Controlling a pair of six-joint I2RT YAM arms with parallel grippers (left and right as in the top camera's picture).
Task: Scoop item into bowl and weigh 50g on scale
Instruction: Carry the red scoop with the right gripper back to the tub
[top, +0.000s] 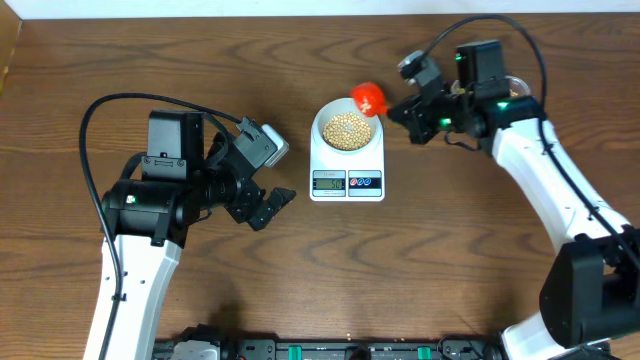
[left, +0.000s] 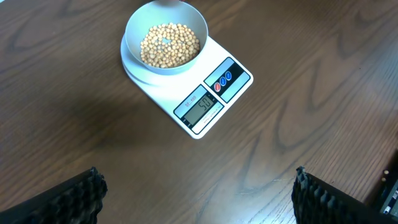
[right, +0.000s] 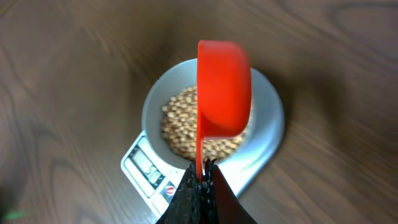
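In the overhead view I am seeing my left hand (top: 272, 206) hanging over the brown wooden worktop (top: 80, 60), left of centre. Its fingers are standing wide apart and are gripping nothing. The left wrist camera is showing the same thing, with the two dark fingertips (left: 81, 194) sitting at the bottom corners of its frame and only bare wood between them.

Just right of that hand, at the middle of the overhead frame, the scale (top: 347, 183) is lying flat with its display edge towards the bottom. In the left wrist view the display is reading fifty-something, though I cannot make out the last digit. The bowl (top: 320, 136) is sitting on the scale's platform, and the beans (top: 347, 130) are filling the bottom of it.

Further right, a red scoop (top: 368, 97) is hanging over the bowl's upper right rim, turned on its side. My right hand (right: 202, 182) is reaching in from the upper right, and its fingers are pinching tight on the scoop's thin handle.
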